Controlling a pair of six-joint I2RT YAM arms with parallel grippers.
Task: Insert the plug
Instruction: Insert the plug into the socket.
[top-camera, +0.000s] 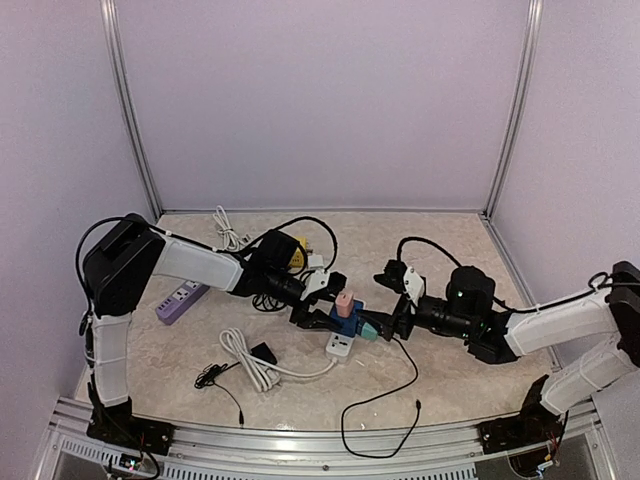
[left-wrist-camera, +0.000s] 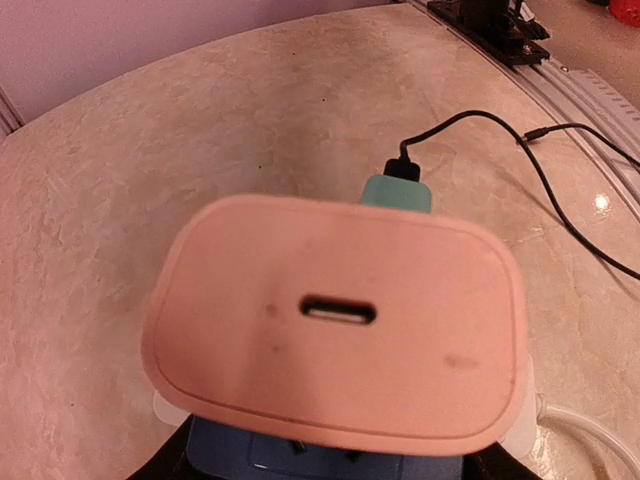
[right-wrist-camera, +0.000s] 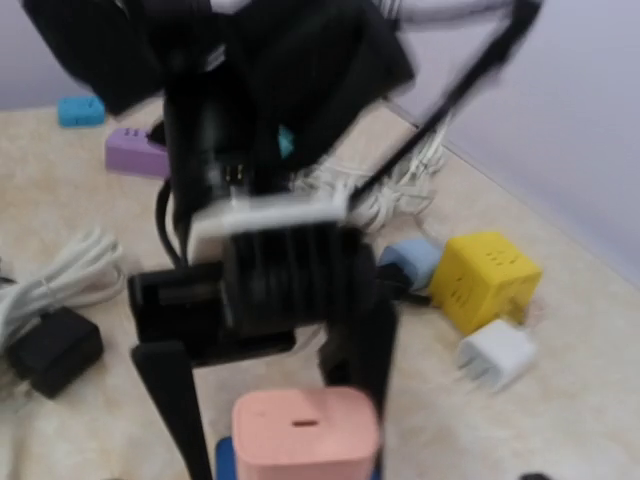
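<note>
Plug (top-camera: 367, 331): teal, at the block's (left-wrist-camera: 262, 452) side, behind the charger (left-wrist-camera: 335, 320) in my left wrist's view.
Handling: I judged it light, stiff and smooth; best pinched on its flat sides.
Left claw (top-camera: 315, 318): pinched the block.
Right claw (top-camera: 392, 322): near the plug; it was opening wide.

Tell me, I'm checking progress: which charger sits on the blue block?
The pink charger; the teal one is beside it, the white one lies by the yellow cube.

From my left wrist, the pink rounded plastic charger block (left-wrist-camera: 335, 320) hides most of the blue plastic socket cube (left-wrist-camera: 230, 452); my right wrist's view is blurred.
</note>
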